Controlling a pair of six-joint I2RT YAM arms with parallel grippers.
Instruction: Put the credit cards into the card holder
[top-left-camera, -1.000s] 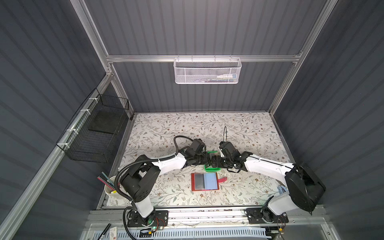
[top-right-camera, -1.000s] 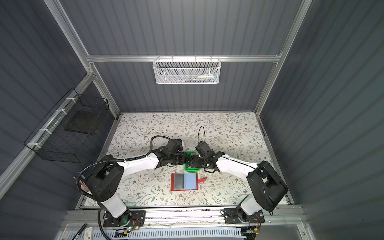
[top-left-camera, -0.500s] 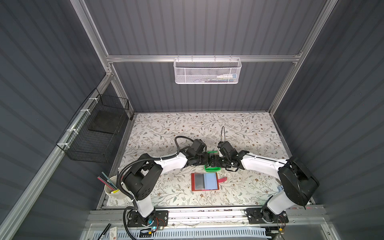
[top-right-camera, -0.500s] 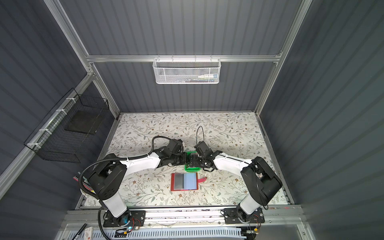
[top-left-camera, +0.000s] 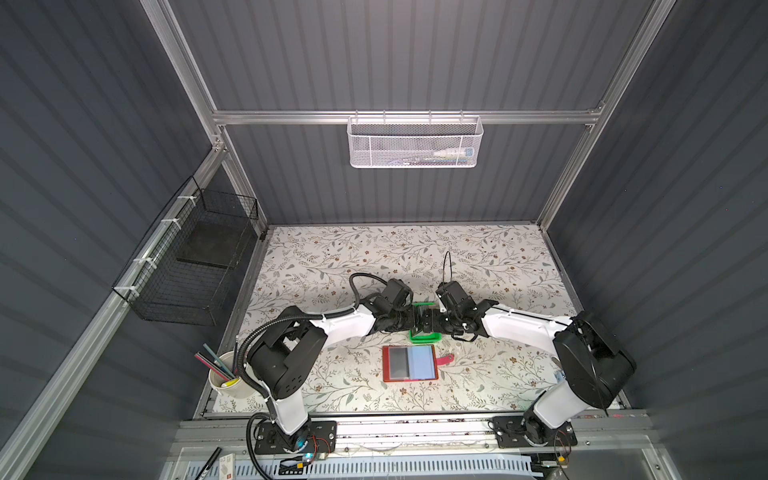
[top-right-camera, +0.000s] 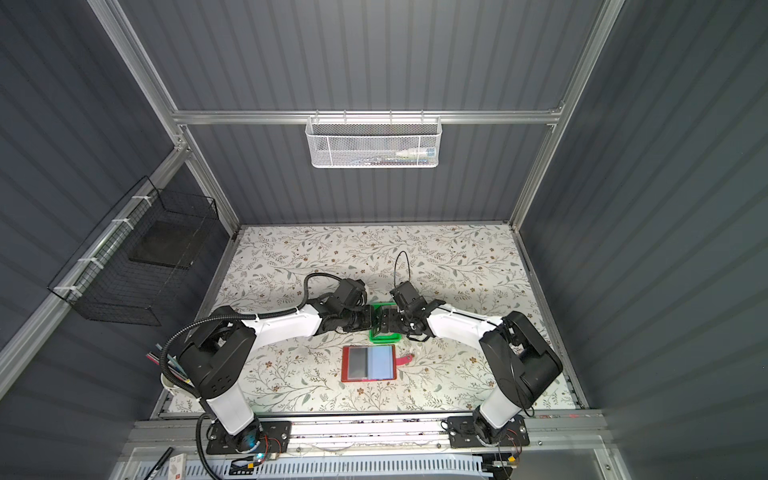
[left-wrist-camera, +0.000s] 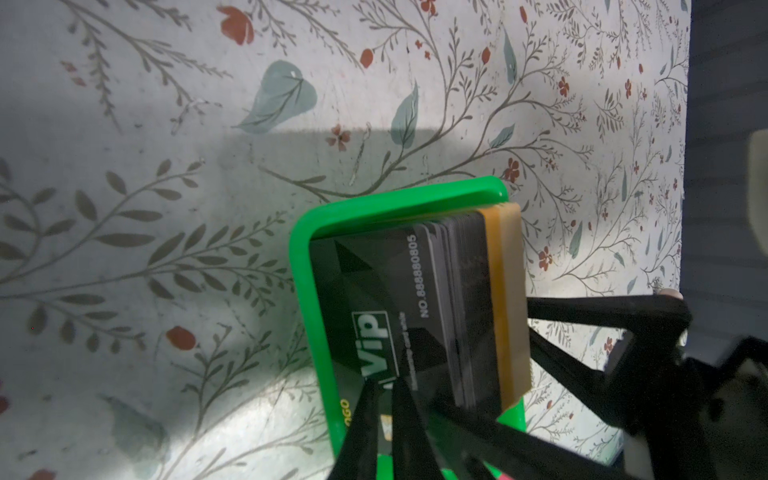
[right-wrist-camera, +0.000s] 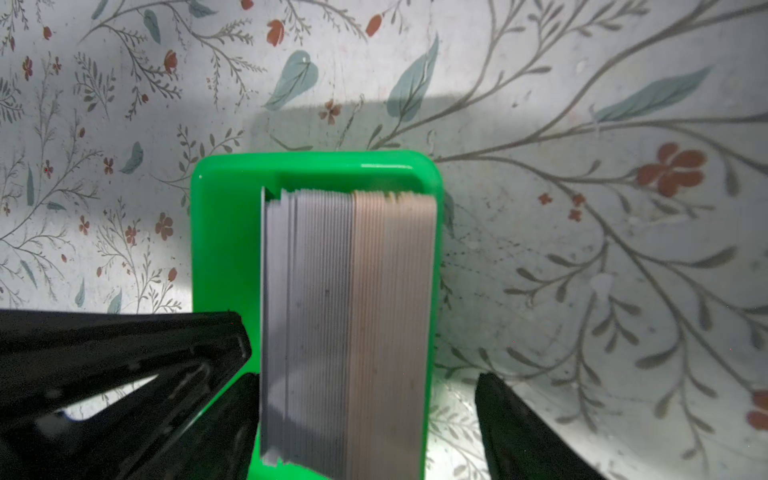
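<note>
The credit cards (right-wrist-camera: 349, 311) stand on edge, packed in the green tray (right-wrist-camera: 224, 232) at mid-table. My left gripper (left-wrist-camera: 386, 390), jaws almost together, meets the front black Vip card (left-wrist-camera: 386, 291); I cannot tell whether it pinches it. My right gripper (right-wrist-camera: 365, 376) is spread wide and straddles the stack. The red card holder (top-left-camera: 385, 365) lies open on the floral tabletop (top-left-camera: 374, 257), near the tray, toward the arm bases.

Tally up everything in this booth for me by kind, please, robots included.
Robot arms: 2
Hanging wire baskets: 2
Red card holder: 1
Green tray: 1
Stack of cards in the tray: 1 (single cards too many to count)
Cup of pens: 1
Total: 8
</note>
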